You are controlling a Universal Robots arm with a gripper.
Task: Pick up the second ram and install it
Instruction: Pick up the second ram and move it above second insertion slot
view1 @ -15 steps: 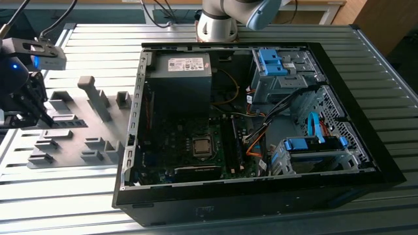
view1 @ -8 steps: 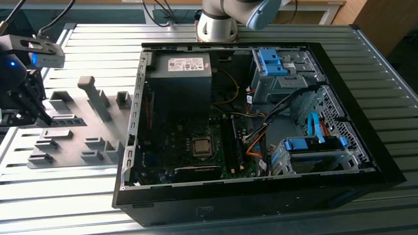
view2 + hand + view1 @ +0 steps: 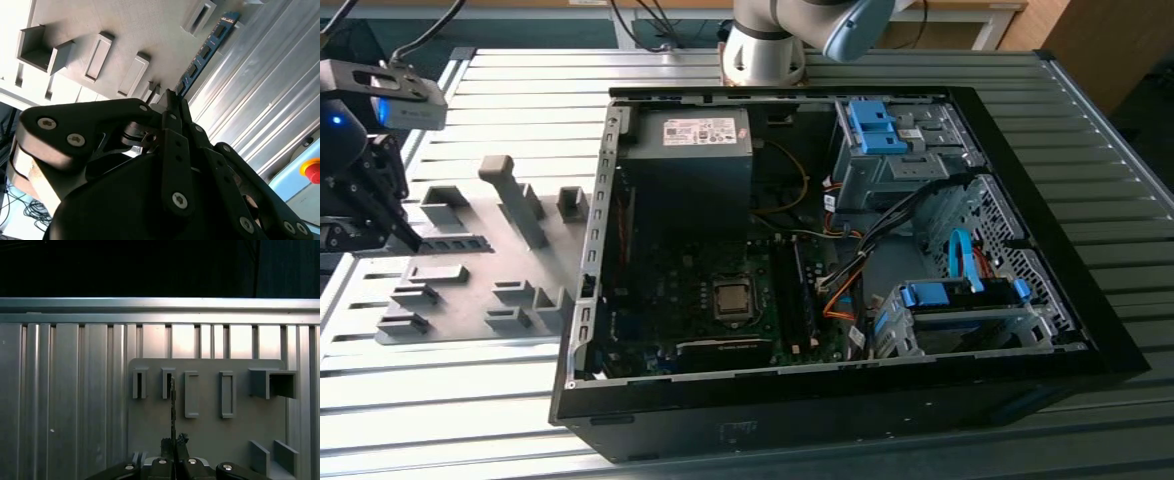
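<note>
My gripper (image 3: 403,235) is at the exterior view's far left, over the grey holder plate (image 3: 467,300). Its fingers are shut on one end of the second ram (image 3: 456,243), a thin blue-green stick that reaches from the fingertips toward the computer case. In the second wrist view the second ram (image 3: 205,50) runs away from the closed gripper (image 3: 172,97) along the plate's edge. The first wrist view shows the second ram (image 3: 173,410) edge-on above the gripper (image 3: 173,442), its far end beside a slotted block (image 3: 168,383). It is lifted above the plate.
The open computer case (image 3: 827,250) lies to the exterior view's right of the plate, motherboard (image 3: 720,290) facing up, with cables and blue drive cages (image 3: 961,300). Several grey holder blocks (image 3: 520,200) stand on the plate. The arm's base (image 3: 767,45) is behind the case on the ribbed metal table (image 3: 440,400).
</note>
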